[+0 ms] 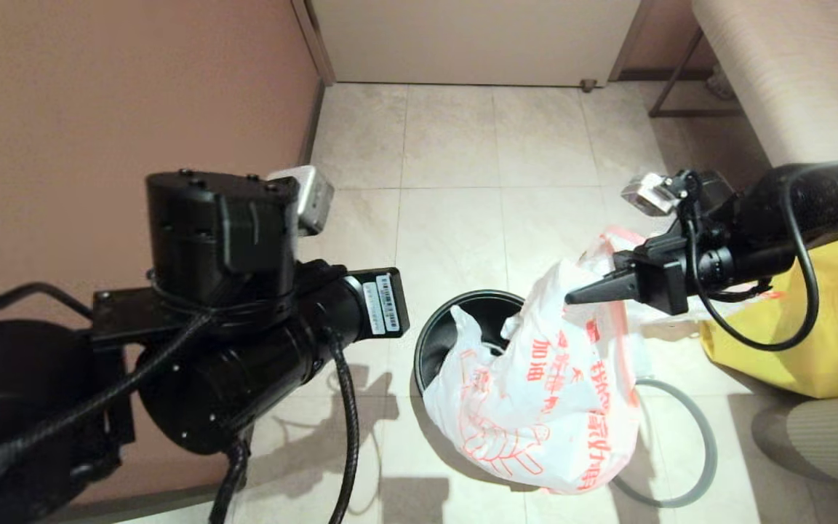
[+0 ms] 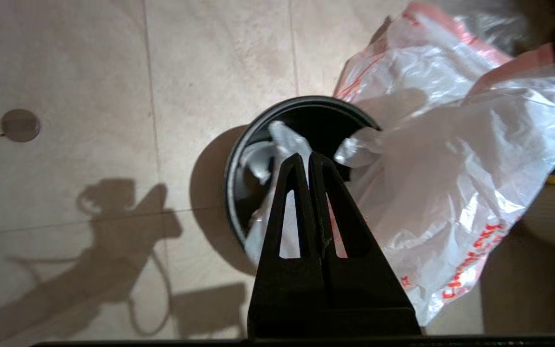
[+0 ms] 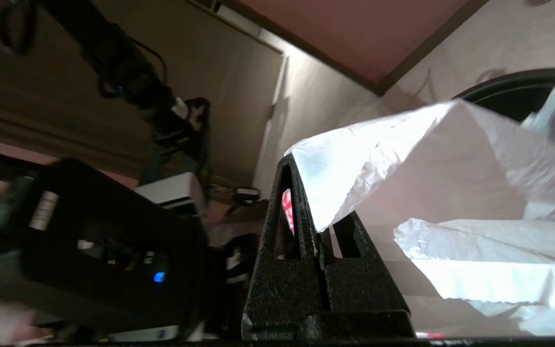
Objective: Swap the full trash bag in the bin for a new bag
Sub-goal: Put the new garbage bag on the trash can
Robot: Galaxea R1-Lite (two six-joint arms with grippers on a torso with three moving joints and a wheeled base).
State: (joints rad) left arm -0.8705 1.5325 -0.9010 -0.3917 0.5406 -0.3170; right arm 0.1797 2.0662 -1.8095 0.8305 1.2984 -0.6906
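Note:
The black bin [image 1: 425, 342] stands on the tiled floor with its grey ring rim [image 1: 710, 445] lying off it, to the right. A translucent white bag [image 1: 535, 393] with red print and an orange-red hem drapes over the bin's right side down to the floor, one corner dipping inside. I cannot tell whether it is the full trash bag or the new bag. My right gripper [image 1: 572, 297] is shut on a raised fold of the bag [image 3: 403, 159]. My left gripper [image 2: 305, 156] hangs shut and empty above the bin's mouth [image 2: 231, 183], beside the bag [image 2: 451, 183].
A yellow fabric tote [image 1: 826, 356] sits on the floor behind the right arm. A bench [image 1: 790, 73] stands at the back right, a brown wall [image 1: 99, 109] runs along the left, and a door closes the far end. Open tiles lie beyond the bin.

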